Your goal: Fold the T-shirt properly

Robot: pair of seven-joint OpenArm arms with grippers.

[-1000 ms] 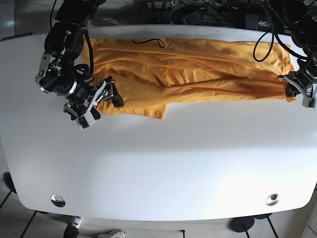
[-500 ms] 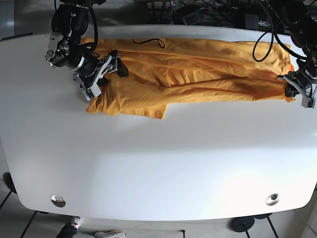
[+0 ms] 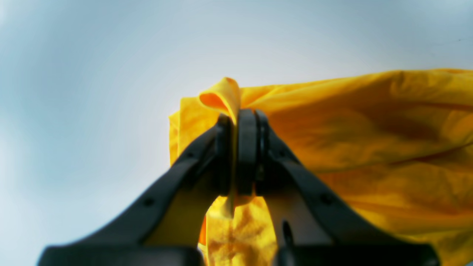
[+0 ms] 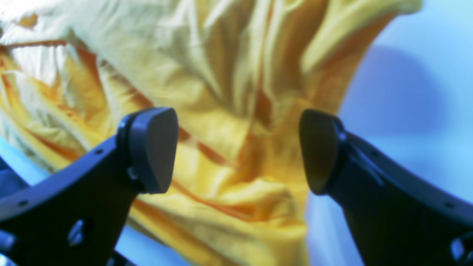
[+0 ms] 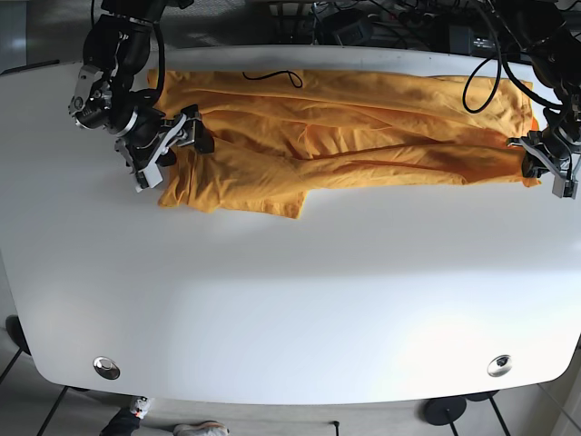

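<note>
While the shirt (image 5: 354, 136) lies crumpled lengthwise along the bench's (image 5: 290, 300) far edge, we hold our left gripper (image 3: 236, 147) clamped on its end, and our right gripper (image 4: 236, 151) hangs low over the opposite end, jaws apart, cloth directly beneath them.

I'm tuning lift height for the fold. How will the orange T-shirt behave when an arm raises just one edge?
Probably floppy: the T-shirt lies creased across the table. It likely bunches when pinched, as in the shut left gripper. The rest would probably drag along; the open right gripper holds nothing.
</note>
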